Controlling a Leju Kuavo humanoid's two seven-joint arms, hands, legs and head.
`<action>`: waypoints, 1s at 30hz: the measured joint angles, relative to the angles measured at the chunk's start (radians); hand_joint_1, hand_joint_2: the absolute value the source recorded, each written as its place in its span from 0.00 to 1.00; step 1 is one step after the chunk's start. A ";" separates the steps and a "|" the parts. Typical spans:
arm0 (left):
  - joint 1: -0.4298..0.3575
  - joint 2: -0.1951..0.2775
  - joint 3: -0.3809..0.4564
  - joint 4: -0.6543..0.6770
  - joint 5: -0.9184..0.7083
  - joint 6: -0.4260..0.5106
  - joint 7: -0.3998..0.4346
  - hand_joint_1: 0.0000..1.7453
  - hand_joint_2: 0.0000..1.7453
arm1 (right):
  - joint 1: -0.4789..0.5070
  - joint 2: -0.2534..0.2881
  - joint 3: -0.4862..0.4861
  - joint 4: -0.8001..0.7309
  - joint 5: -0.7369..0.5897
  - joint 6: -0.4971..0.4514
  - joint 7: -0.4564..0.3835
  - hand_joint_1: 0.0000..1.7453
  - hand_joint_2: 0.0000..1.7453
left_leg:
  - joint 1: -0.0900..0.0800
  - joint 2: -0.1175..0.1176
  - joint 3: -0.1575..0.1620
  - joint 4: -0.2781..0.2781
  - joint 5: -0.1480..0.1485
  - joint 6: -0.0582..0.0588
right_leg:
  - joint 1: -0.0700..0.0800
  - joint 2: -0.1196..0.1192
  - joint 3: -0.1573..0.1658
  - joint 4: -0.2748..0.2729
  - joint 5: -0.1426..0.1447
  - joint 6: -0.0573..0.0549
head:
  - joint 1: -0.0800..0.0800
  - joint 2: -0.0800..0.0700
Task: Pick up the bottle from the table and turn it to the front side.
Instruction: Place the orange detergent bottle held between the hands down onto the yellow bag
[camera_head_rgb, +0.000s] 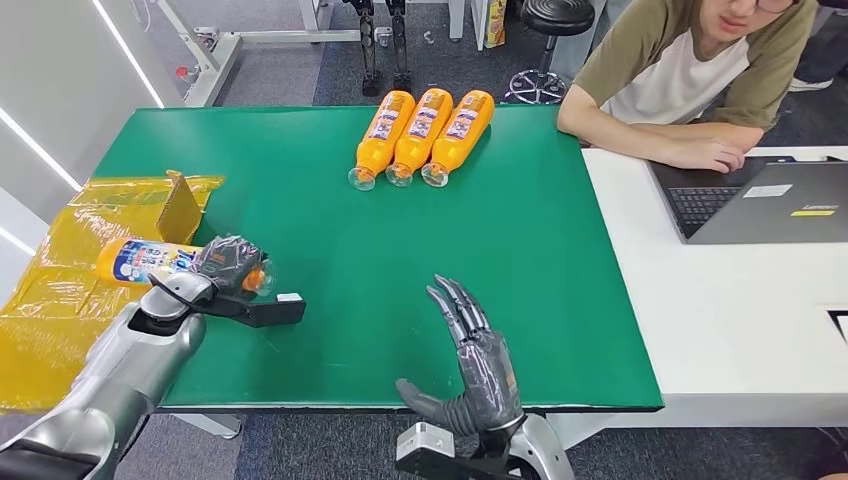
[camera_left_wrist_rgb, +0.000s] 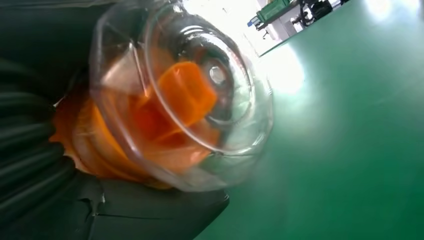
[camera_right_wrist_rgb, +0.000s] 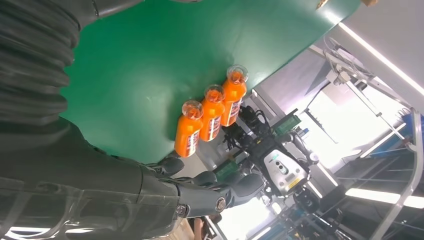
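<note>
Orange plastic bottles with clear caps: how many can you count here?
4. Three orange plastic bottles lie side by side at the green table's far edge; the left hand grips the fourth.

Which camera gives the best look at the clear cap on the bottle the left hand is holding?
The left wrist view: the cap sits close up, the orange nozzle visible through it. The head view shows it small, beside the left hand. The right wrist view faces three other bottles.
</note>
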 joint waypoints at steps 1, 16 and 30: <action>-0.001 -0.001 -0.003 0.006 0.003 0.003 0.000 0.00 1.00 | 0.000 0.003 -0.001 0.000 0.001 0.002 0.000 0.00 1.00 | 0.000 0.000 0.000 0.000 0.000 0.000 | 0.000 0.000 0.000 0.000 0.000 0.000 | 0.000 0.000; 0.000 -0.059 0.013 0.039 0.168 -0.051 -0.013 0.00 1.00 | 0.005 0.021 -0.031 -0.006 0.019 0.011 -0.004 0.00 1.00 | 0.000 0.000 0.000 0.000 0.000 0.000 | 0.000 0.000 0.000 0.000 0.000 0.000 | 0.000 0.000; 0.173 -0.086 0.223 -0.358 0.877 0.622 -0.504 0.00 1.00 | 0.011 0.021 -0.049 -0.013 0.006 0.026 -0.031 0.00 1.00 | 0.000 0.001 0.000 0.000 -0.001 -0.001 | 0.000 0.001 0.000 0.000 -0.001 0.000 | 0.000 0.000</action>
